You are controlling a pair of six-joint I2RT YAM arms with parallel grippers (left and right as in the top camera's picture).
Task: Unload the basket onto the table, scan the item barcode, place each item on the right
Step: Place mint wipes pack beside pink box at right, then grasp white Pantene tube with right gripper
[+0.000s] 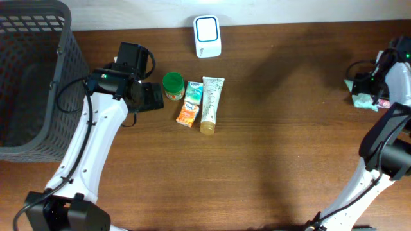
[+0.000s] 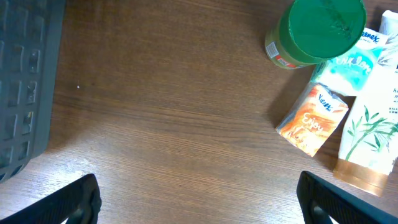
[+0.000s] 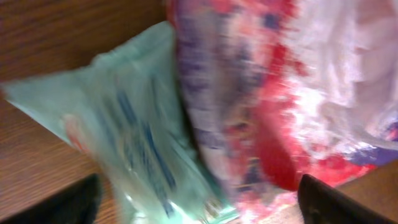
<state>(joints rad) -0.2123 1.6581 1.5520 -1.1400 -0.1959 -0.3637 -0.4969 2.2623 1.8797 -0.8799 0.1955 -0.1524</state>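
Red packet (image 3: 273,93) lies against teal packet (image 3: 124,137).

A brown wooden table (image 1: 289,141) is seen from above, and a dark grey mesh basket (image 1: 32,70) is set at its far left edge. Four small goods are grouped near the middle of the far side. A jar with a green lid (image 1: 173,84) is stood upright, with a yellowish label seen on its side in the left wrist view. Just to its right a teal-and-white tissue pack (image 1: 194,92) is laid flat, and an orange packet (image 1: 187,113) is laid touching its near end. A cream tube (image 1: 210,102) printed with green leaves is laid alongside both, its gold cap turned toward the near edge.
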